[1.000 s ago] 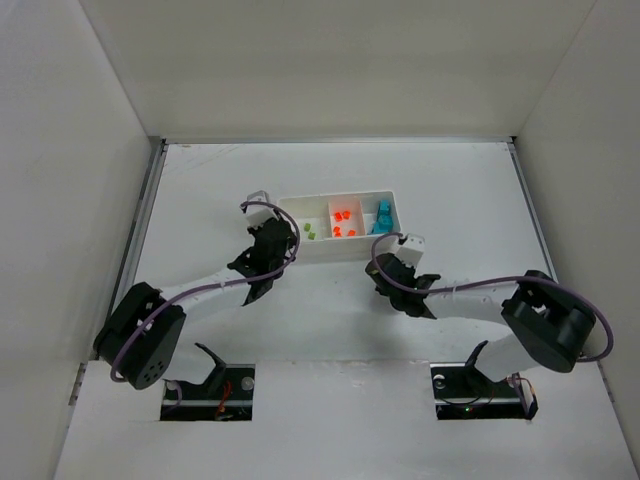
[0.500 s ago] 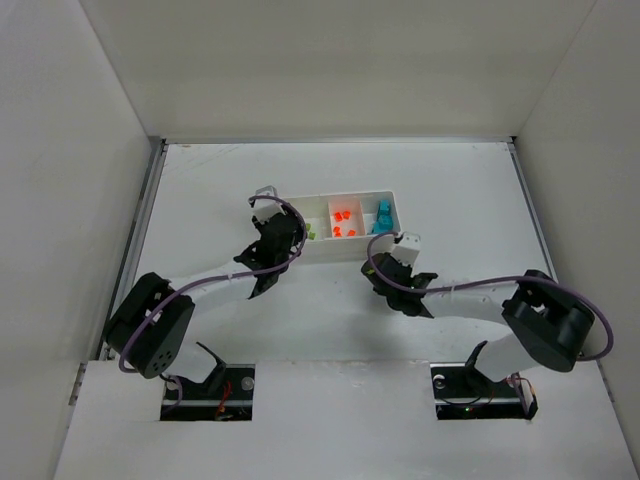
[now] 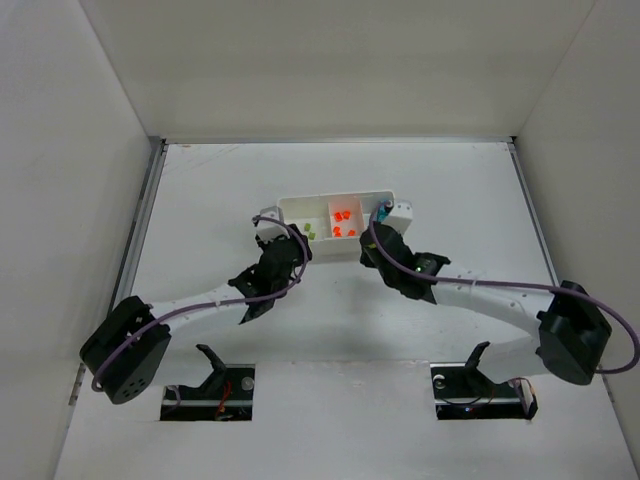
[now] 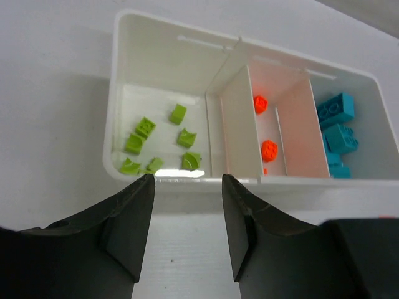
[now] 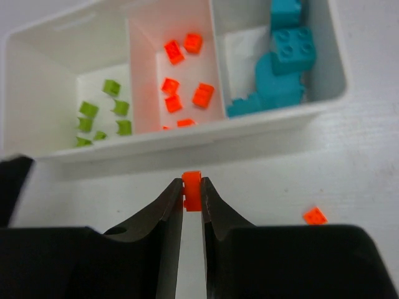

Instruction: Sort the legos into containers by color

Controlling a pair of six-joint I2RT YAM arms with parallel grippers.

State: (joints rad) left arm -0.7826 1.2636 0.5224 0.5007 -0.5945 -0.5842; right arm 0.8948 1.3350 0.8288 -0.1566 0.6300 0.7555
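The white three-compartment tray (image 3: 300, 206) holds green legos (image 4: 154, 144) on the left, orange legos (image 5: 184, 75) in the middle and teal legos (image 5: 283, 62) on the right. My left gripper (image 4: 187, 180) is open and empty, just short of the tray's near wall (image 4: 187, 187), facing the green compartment. My right gripper (image 5: 191, 188) is shut on one orange lego (image 5: 192, 180), held upright at its fingertips in front of the tray (image 5: 124, 149). From above, the left gripper (image 3: 284, 244) and right gripper (image 3: 375, 240) flank the tray's near side.
One loose orange lego (image 5: 315, 215) lies on the table to the right of my right gripper. White walls enclose the table on three sides. The right arm partly hides the teal compartment from above.
The left gripper has opened and drawn back from the green compartment. The right gripper has shut on an orange lego and moved up toward the tray.
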